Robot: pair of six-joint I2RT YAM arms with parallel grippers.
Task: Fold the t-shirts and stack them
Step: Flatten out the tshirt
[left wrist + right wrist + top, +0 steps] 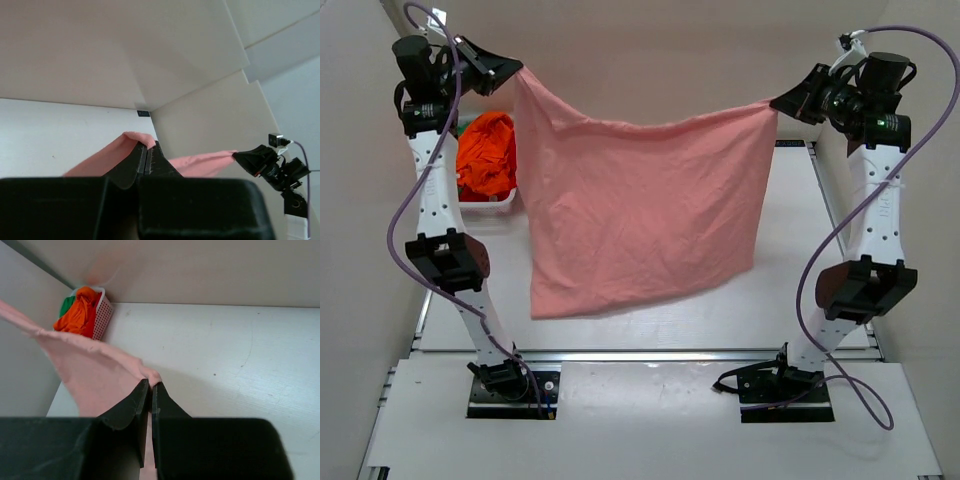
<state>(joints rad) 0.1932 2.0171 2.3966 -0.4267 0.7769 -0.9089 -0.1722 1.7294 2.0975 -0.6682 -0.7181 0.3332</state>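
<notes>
A white table point(800, 290) fills the scene. Above it a salmon-pink t-shirt point(640, 210) hangs spread like a curtain, its top edge stretched from far left to far right. A white tray point(492, 206) at the far left holds orange point(485, 155) and green point(66, 305) shirts. The left gripper point(518, 70) and right gripper point(775, 103) each pinch an upper corner, fingers clamped tight on the fabric.
</notes>
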